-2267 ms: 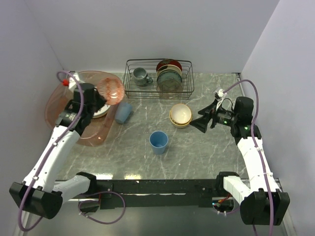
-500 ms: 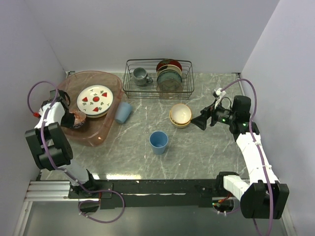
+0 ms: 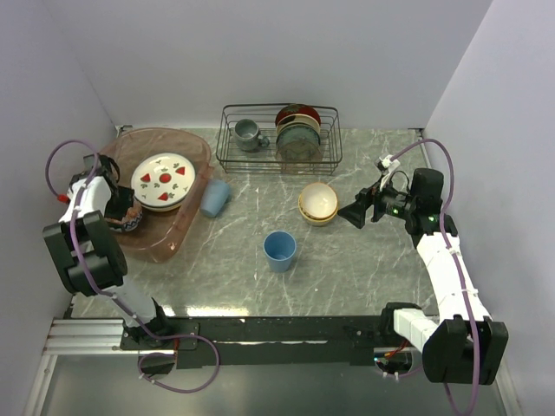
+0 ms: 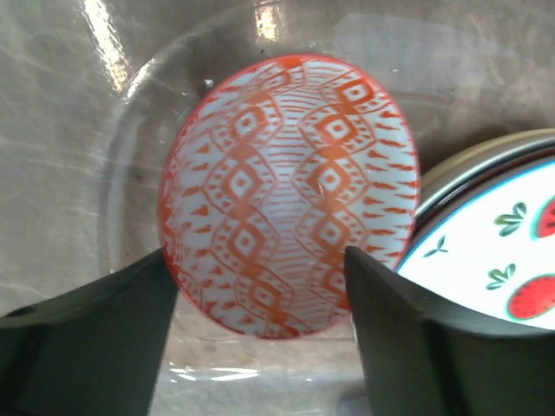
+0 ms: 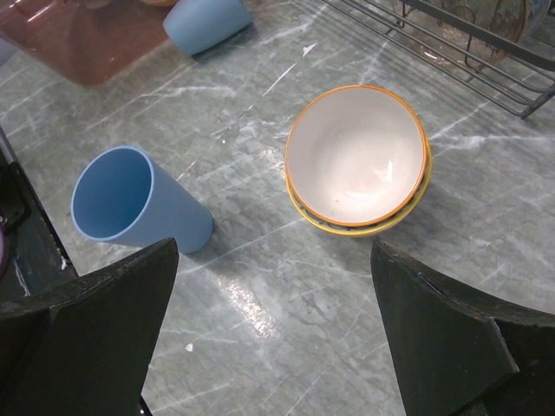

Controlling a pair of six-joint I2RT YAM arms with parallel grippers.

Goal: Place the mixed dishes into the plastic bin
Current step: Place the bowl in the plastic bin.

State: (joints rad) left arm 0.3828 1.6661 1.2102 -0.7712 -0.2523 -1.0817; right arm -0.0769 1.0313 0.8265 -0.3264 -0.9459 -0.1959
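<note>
The red-patterned bowl lies in the plastic bin, next to the white strawberry plate that also rests in it. My left gripper stands open, one finger on each side of the bowl's near rim, not clamping it. In the top view this gripper is over the bin's left part. A cream bowl sits in an orange-yellow bowl on the table. My right gripper is open above bare table just short of them. One light-blue cup stands upright; another lies against the bin.
A black wire rack with a grey mug and upright plates stands at the back. White walls close in the table on the left, back and right. The left arm's purple cable loops beside the bin.
My left arm swung the red-patterned bowl down into the bin's left part, then its jaws opened and let it go. The bin and strawberry plate shifted slightly. The right arm stayed still.
</note>
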